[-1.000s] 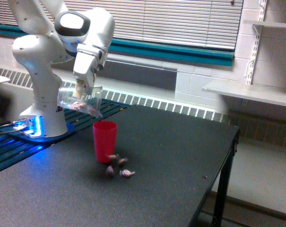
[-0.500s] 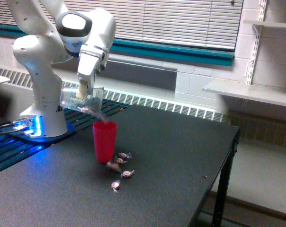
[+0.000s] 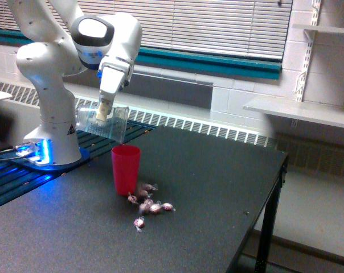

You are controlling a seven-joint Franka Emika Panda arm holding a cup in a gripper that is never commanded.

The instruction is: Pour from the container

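High on the exterior view's left, a white robot arm (image 3: 58, 62) bending down over a black table (image 3: 206, 187). At its tip, the small claw (image 3: 102, 114), squeezed tight on a clear, see-through plastic cup (image 3: 102, 121). Cup lying on its side in the air, open mouth turned toward the exterior view's right and tipped a little down. Looks empty inside, though hard to be sure through the clear wall. Just below the claw and a bit to the exterior view's right, a red plastic cup (image 3: 126, 169) standing upright on the table, mouth open to the top, not touching the clear one. Farther below the claw, beside the foot of the red cup, a little heap of small pinkish-white wrapped candies (image 3: 151, 205) lying on the table top. One candy (image 3: 139, 223) a bit apart, nearer the camera. Under the claw on the other side, the arm's round white base (image 3: 52, 145) with a blue glow beside it.
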